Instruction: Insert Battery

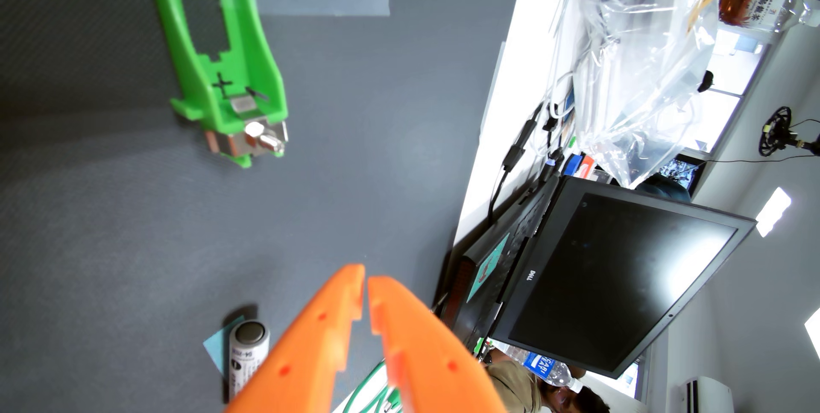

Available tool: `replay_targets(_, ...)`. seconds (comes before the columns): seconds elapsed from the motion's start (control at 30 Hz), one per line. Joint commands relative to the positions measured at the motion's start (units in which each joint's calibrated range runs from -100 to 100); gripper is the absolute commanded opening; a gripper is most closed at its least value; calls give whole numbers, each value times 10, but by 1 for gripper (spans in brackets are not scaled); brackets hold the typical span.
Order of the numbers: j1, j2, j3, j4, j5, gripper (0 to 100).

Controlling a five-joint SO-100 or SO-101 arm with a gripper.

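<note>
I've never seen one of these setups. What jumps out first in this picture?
In the wrist view, the bright orange gripper at the bottom centre, its two fingers nearly touching with nothing between them. At upper left a vivid green battery holder lies empty on the grey mat. A silver battery lies at the bottom, just left of the gripper.

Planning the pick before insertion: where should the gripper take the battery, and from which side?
Probably across the battery's round body, near mid-length, fingers closing on its curved sides from above. It appears to lie flat on the grey mat, its metal end cap toward the green holder. The gripper, nearly shut, must open first.
</note>
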Motion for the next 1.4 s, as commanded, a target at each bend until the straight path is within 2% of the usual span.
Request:
replay_targets(0.0, 2, -4, -4, -2, 2, 2)
replay_targets(1.03, 4, -4, -9, 2, 4, 2)
replay_targets(1.37, 52, 4, -205, 117, 1, 1)
